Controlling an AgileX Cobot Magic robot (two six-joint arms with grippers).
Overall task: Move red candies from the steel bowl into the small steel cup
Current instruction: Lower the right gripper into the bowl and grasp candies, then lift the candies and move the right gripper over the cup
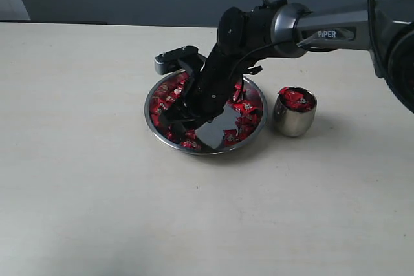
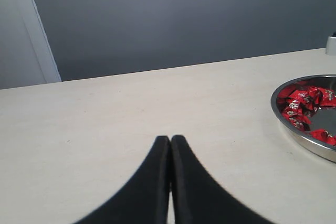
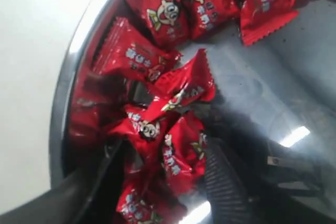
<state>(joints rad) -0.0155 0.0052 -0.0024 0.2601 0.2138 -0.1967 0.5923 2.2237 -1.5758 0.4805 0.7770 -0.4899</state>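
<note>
The steel bowl (image 1: 213, 151) sits mid-table with many red candies (image 1: 246, 106) around its edge and bare steel in the middle. My right gripper (image 1: 184, 121) reaches down into the bowl's left side. In the right wrist view this right gripper (image 3: 163, 177) is open, its ribbed pad (image 3: 223, 182) and the other finger standing apart on either side of a heap of red candies (image 3: 173, 156) by the bowl wall (image 3: 60, 108). The small steel cup (image 1: 294, 121) stands to the right of the bowl with red candies (image 1: 297, 98) in it. My left gripper (image 2: 170, 140) is shut and empty, well above the table.
The left wrist view shows the steel bowl (image 2: 304, 142) and its candies (image 2: 299, 109) off to one side of the shut fingers. The right arm (image 1: 323, 30) stretches in from the right above the cup. A grey wall rises behind the table's far edge.
</note>
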